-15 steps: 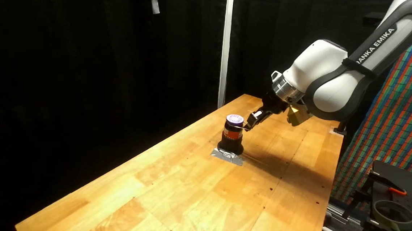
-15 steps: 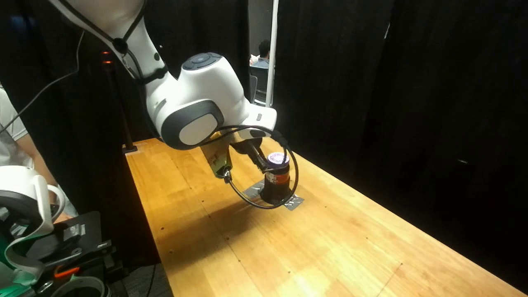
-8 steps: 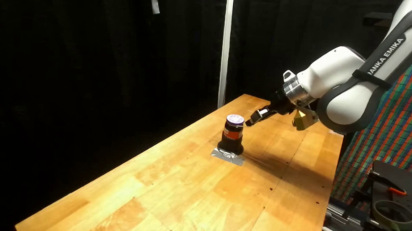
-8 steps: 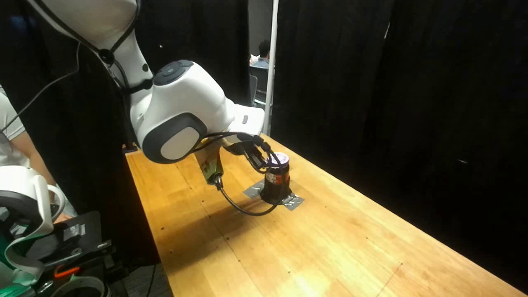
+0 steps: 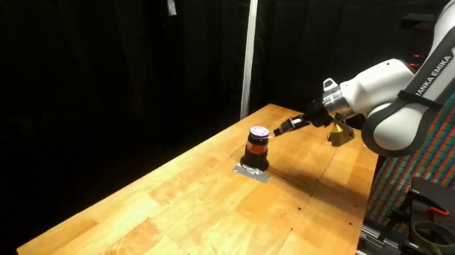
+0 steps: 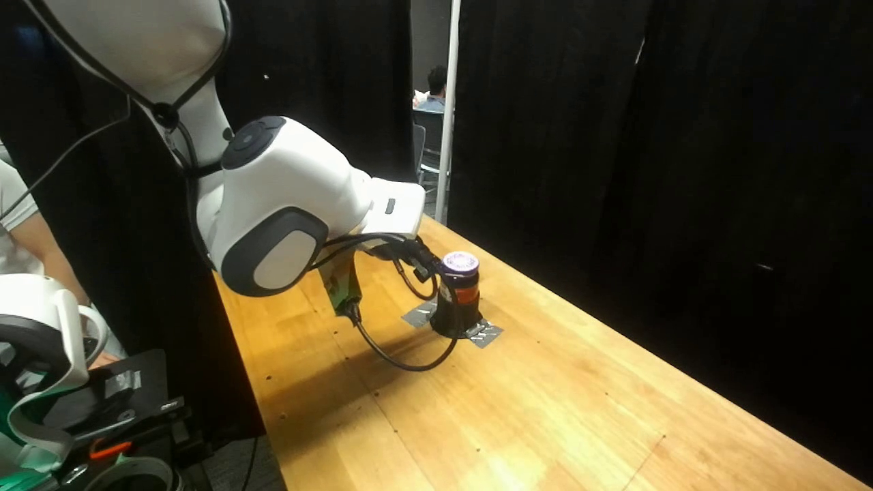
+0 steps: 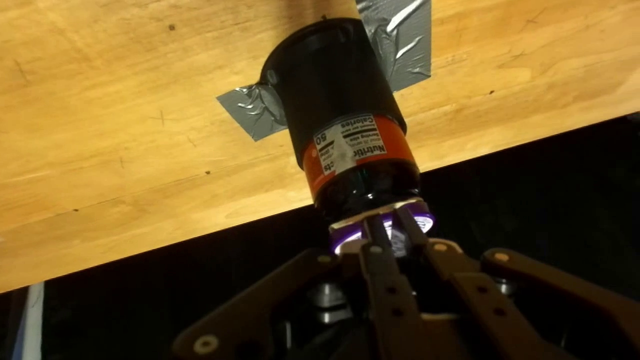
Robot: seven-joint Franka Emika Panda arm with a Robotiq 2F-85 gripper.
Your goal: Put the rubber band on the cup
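Your gripper has its fingers close together; you cannot tell whether they pinch anything. In the wrist view, grey tape lies beyond them to their left; next, just ahead of them, stands the upright jar, the rubber band around its neck and spanning to your fingertips.

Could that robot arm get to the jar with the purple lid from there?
Probably yes: in an exterior view the fingers sit close beside the top of the jar, and only the thin rubber band seems to span the gap.
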